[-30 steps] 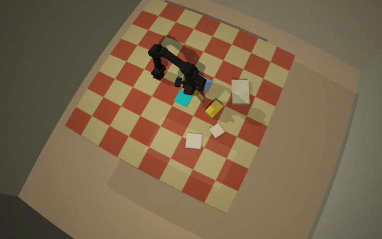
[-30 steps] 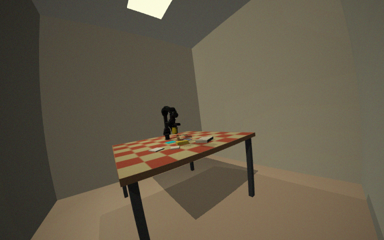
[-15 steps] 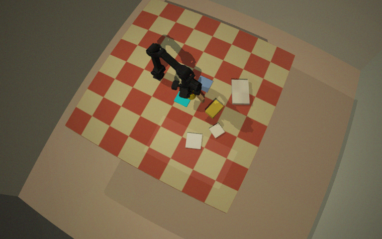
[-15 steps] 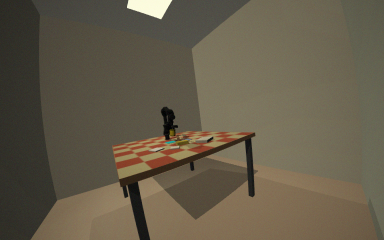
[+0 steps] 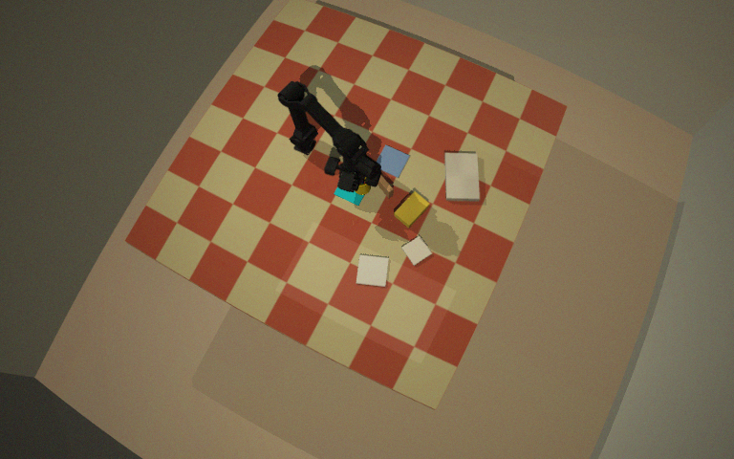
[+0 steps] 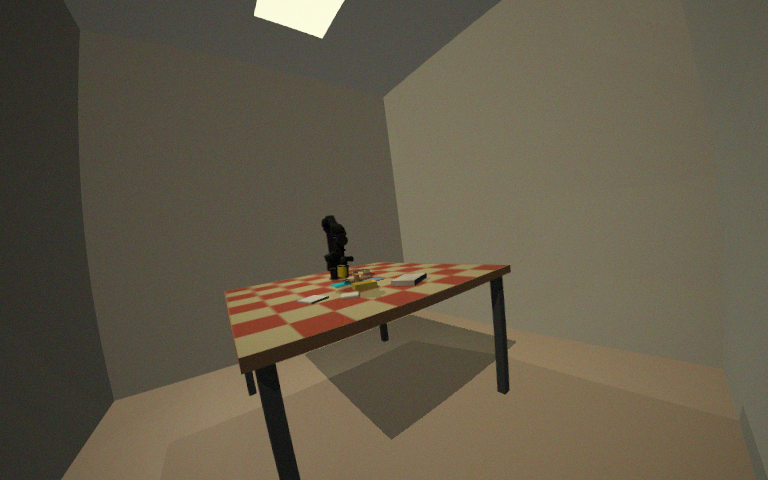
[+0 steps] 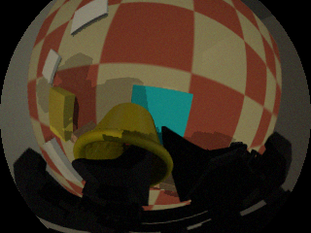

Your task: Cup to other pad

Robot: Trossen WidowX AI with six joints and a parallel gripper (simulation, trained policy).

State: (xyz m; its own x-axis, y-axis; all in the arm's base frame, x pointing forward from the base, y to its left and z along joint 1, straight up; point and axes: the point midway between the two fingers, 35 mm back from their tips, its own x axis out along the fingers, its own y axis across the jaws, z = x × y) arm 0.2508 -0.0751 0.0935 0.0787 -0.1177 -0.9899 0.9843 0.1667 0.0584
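Cyan pad (image 5: 351, 197) (image 6: 340, 284) (image 7: 167, 107), mid-frame, partly covered | cup (image 5: 363, 188) (image 6: 342, 271) (image 7: 129, 118) above or on it, cannot tell; mouth up, long axis near vertical; inside mostly hidden | gripper (image 5: 354, 185) (image 6: 338, 267) (image 7: 156, 130) closed on cup wall

1. The counter (image 5: 307, 267) (image 6: 317, 325) (image 7: 148, 34) has a top of red and cream squares, a brown edge and dark legs.
2. On it lies a teal pad (image 5: 349, 195) (image 6: 340, 284) (image 7: 164, 108), flat.
3. A blue pad (image 5: 394, 161) also lies flat, near the teal pad and apart from it.
4. A yellow block (image 5: 411, 207) (image 6: 364, 285) (image 7: 61, 113) rests between the teal pad and a big white block (image 5: 462, 176) (image 6: 408, 279).
5. A small brown piece (image 5: 386, 184) is near the yellow block; its full shape is partly hidden.
6. Two smaller white pieces, one square (image 5: 373, 270) (image 6: 313, 298) (image 7: 89, 15) and one little block (image 5: 417, 250) (image 6: 350, 295) (image 7: 51, 66), lie near each other, not touching.
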